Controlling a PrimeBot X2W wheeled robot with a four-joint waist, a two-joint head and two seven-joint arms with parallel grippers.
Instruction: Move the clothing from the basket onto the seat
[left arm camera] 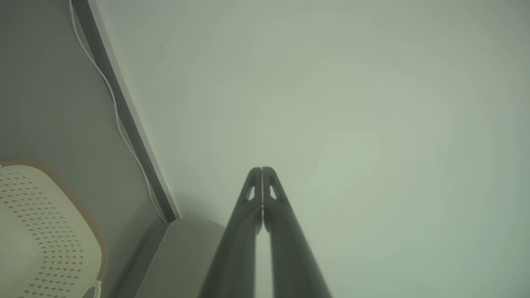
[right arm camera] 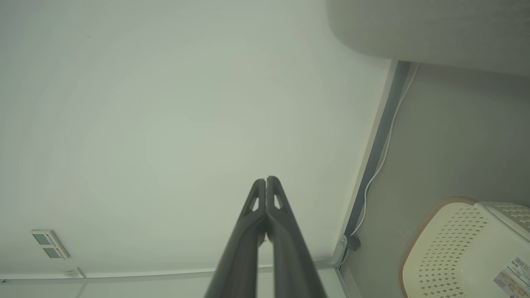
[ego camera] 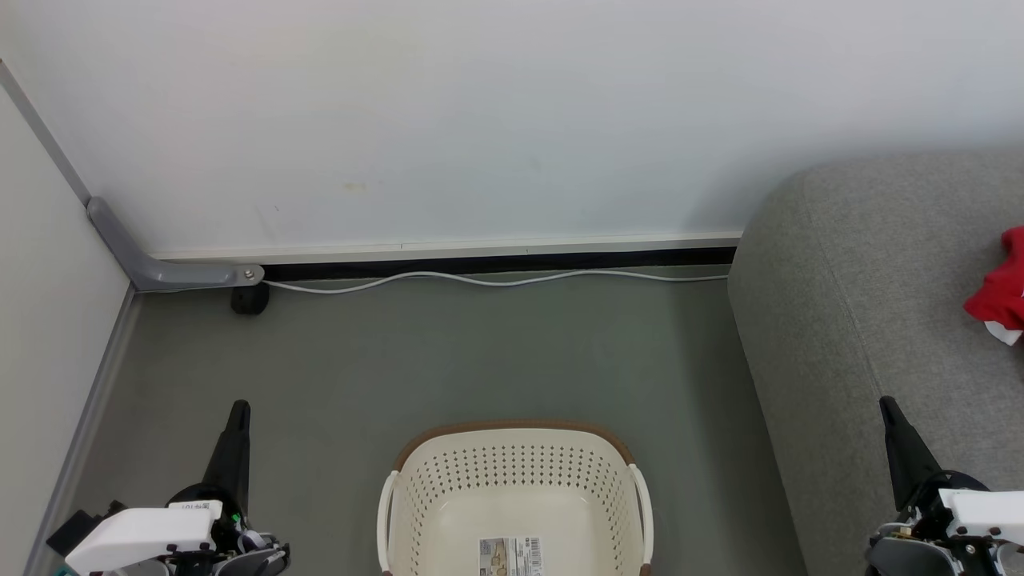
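The cream perforated basket (ego camera: 516, 488) with its brown rim stands on the floor at the bottom centre of the head view; only a paper label lies inside it. It also appears as the basket (left arm camera: 37, 231) and the basket (right arm camera: 463, 248) in the wrist views. A piece of red clothing (ego camera: 1000, 292) with a white edge lies on the grey seat (ego camera: 864, 320) at the right edge. My left gripper (ego camera: 238, 410) is shut and holds nothing, left of the basket. My right gripper (ego camera: 886, 404) is shut and bare, over the seat's front. Both wrist views show the gripper (left arm camera: 262, 169) and the gripper (right arm camera: 266, 180) with fingertips pressed together.
A white wall runs along the back, with a white cable (ego camera: 496, 280) lying at its foot. A grey bracket (ego camera: 160, 268) and a small black wheel (ego camera: 250, 298) sit in the left corner. Grey floor lies between the basket and the wall.
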